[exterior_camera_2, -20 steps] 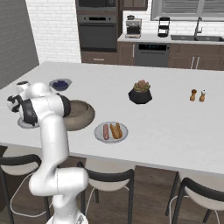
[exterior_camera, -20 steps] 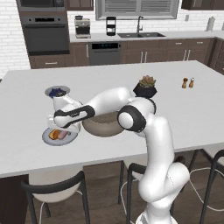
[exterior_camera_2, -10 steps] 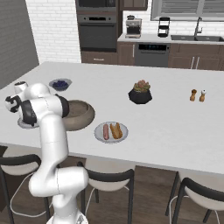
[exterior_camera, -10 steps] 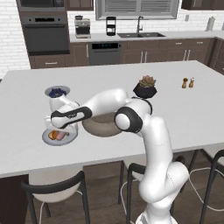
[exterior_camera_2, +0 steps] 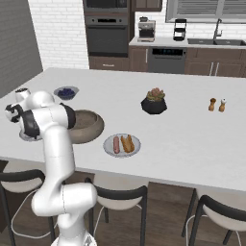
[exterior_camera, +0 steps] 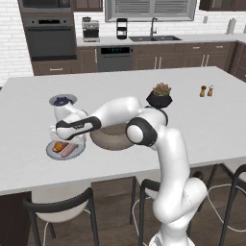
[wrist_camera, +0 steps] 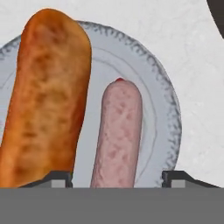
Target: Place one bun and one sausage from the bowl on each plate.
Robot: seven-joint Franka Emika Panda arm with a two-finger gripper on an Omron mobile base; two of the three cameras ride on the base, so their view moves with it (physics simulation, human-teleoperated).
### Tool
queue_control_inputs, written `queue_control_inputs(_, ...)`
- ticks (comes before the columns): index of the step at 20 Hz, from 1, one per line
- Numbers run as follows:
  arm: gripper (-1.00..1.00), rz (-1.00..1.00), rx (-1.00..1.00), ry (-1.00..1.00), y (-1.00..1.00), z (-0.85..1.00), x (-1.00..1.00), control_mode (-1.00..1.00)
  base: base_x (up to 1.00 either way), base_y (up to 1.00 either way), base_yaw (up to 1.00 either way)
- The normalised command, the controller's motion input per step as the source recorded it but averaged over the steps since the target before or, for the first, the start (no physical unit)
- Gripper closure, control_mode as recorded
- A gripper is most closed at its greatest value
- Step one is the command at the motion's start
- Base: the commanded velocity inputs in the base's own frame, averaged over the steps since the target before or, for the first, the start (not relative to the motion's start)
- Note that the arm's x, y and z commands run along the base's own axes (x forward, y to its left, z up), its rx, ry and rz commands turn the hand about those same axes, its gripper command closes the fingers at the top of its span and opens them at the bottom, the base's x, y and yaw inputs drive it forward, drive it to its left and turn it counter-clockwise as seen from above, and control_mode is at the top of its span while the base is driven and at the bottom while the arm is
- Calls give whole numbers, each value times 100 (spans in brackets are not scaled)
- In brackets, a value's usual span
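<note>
your gripper hangs spread wide just above the plate; the sausage lies between its fingertips, the bun beside one, the bowl close to the right of your wrist.

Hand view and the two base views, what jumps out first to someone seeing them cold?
The white arm reaching left over a plate near the counter's front edge, gripper open just above a bun and sausage lying side by side. A second plate, also filled, sits right of the big bowl.
</note>
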Motion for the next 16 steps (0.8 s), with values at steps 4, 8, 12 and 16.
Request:
queue_control_inputs(4, -100, 0, 0, -6, -5, 19, -1, -100, 0, 0, 0)
queue_control_inputs(8, -100, 0, 0, -9, -23, 25, -15, -100, 0, 0, 0)
queue_control_inputs(12, -100, 0, 2, -10, -25, 42, -24, -100, 0, 0, 0)
queue_control_inputs(16, -100, 0, 17, -12, -41, 69, -34, -100, 0, 0, 0)
